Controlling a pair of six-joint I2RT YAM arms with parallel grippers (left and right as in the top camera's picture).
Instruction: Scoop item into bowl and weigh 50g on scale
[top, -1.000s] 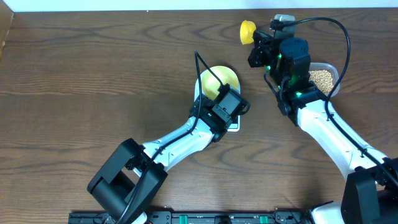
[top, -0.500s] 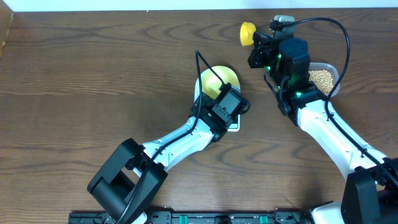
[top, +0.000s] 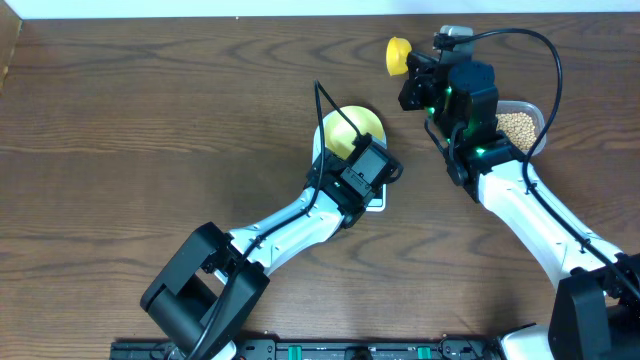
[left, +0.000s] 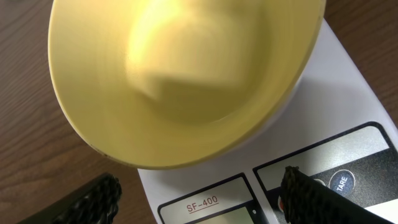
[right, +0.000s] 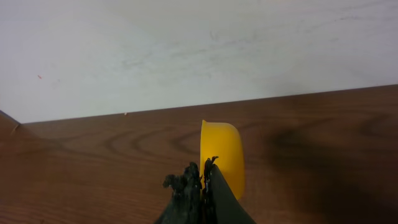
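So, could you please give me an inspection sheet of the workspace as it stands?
Surface: brown wooden table.
Job's things: cream bowl sits on the white scale, no beans seen in it; beans lie in the clear tub by the right arm.
Clutter: nothing seen.
Hands: left hand open, above the scale's display edge; right hand shut on the yellow scoop.
Cables: black cable loops over the right arm; another rises beside the bowl.
Surroundings: white wall behind the table.
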